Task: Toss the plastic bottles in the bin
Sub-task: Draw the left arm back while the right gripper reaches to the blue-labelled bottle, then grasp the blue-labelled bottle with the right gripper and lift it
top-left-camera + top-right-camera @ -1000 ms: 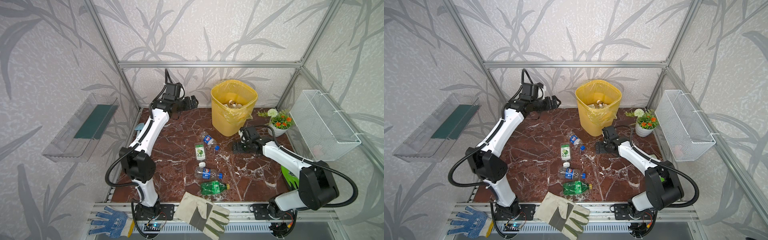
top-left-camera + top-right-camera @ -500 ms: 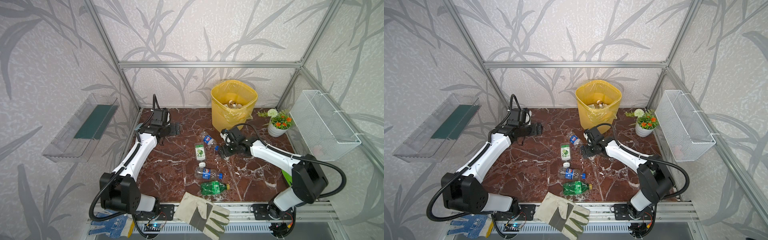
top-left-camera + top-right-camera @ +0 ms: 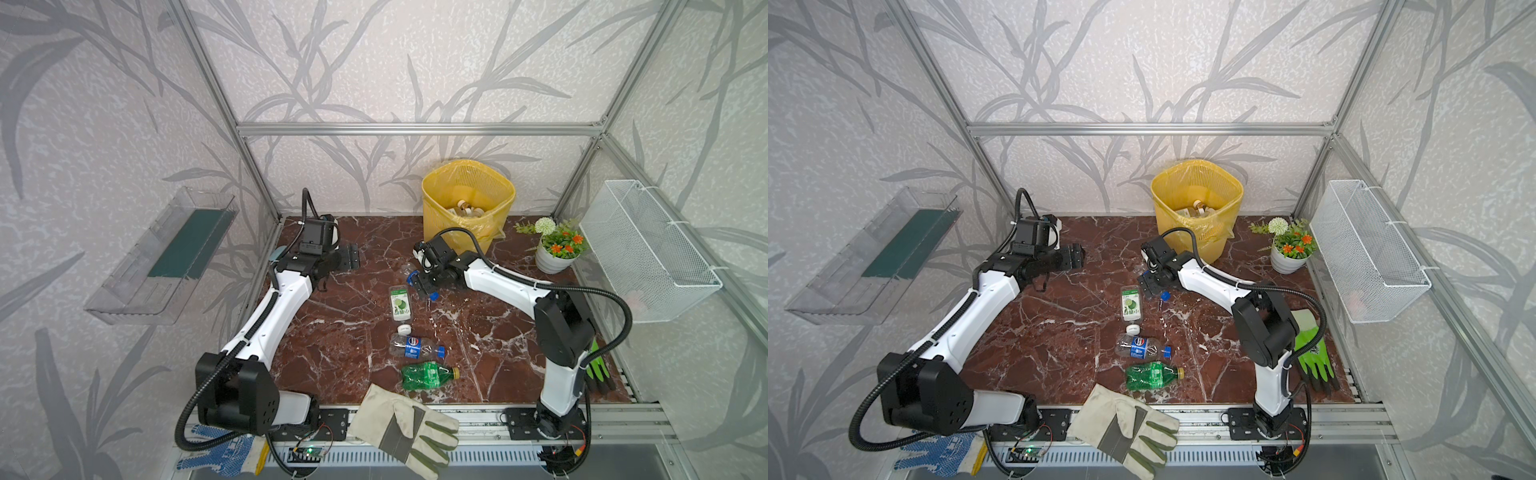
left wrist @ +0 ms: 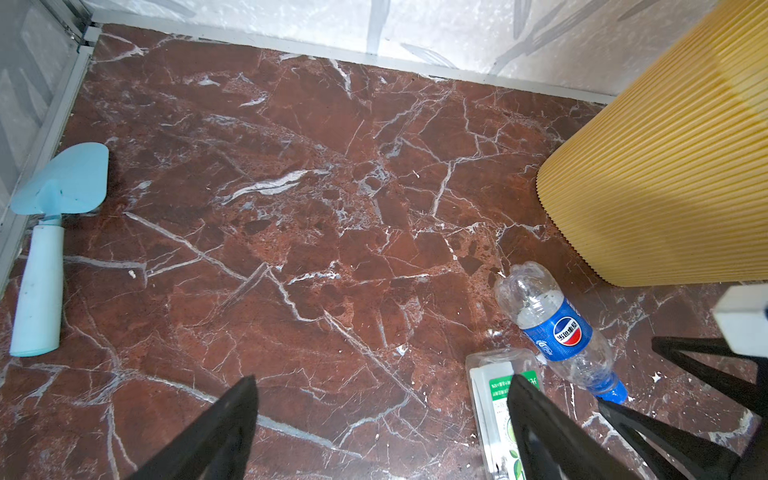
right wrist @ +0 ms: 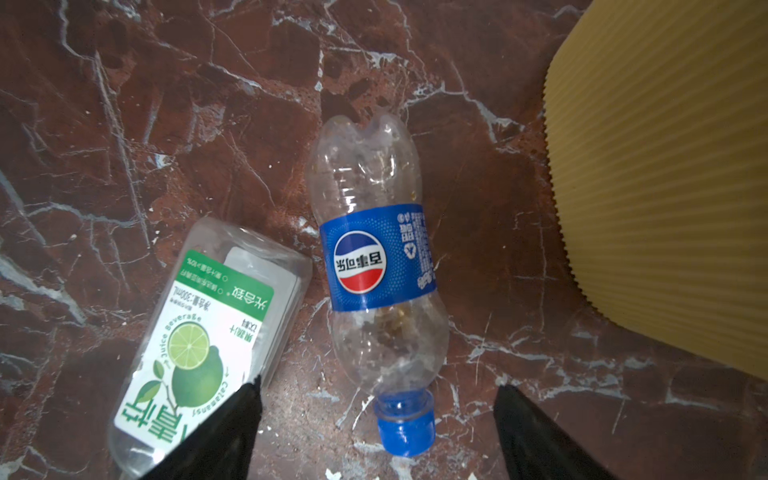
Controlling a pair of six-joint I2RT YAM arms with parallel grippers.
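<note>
The yellow bin point(image 3: 467, 203) point(image 3: 1196, 208) stands at the back of the table with bottles inside. My right gripper point(image 5: 378, 386) point(image 3: 424, 286) is open and low over a clear blue-label bottle point(image 5: 374, 266) lying beside the bin; its blue cap point(image 5: 405, 428) sits between the fingers, untouched. A lime-label bottle point(image 5: 208, 324) point(image 3: 400, 305) lies next to it. Nearer the front lie another blue-label bottle point(image 3: 415, 347) and a green-tinted bottle point(image 3: 428, 376). My left gripper point(image 4: 382, 378) point(image 3: 351, 257) is open and empty over bare table at the back left.
A pale blue trowel point(image 4: 50, 232) lies by the left wall. A flower pot point(image 3: 555, 257) and a white wire basket point(image 3: 648, 249) are on the right, a clear tray point(image 3: 166, 253) on the left wall. Gloves lie at the front: beige point(image 3: 407, 428), blue point(image 3: 220, 453), green point(image 3: 598, 370).
The left arm has swung down and left from beside the bin to the back left. The right gripper has moved left from the bin's foot to the blue-label bottle.
</note>
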